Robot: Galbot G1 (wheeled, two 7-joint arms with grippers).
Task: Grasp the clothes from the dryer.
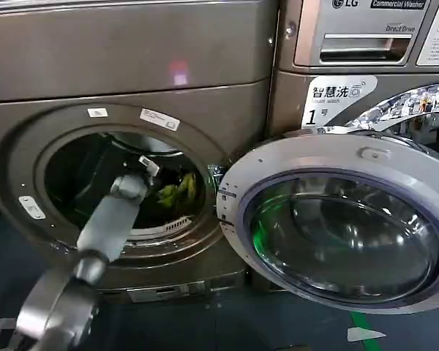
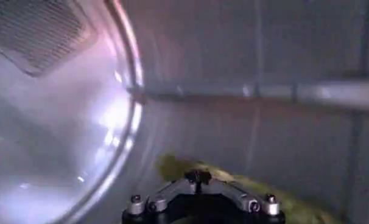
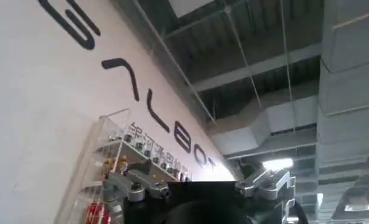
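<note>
Nearest me, my left gripper (image 2: 200, 204) is deep inside the bronze-grey front-loading dryer (image 1: 124, 66); it's shut. Soft, light yellow-green clothes (image 1: 177, 189) hang from its fingers, far right; I've pinched a raised fold

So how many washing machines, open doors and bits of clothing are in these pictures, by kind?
Front-loading machines: 2, the bronze-grey dryer and the silver LG machine
Open round glass doors: 1
Yellow-green fabric clothes: 1
Total: 4
</note>
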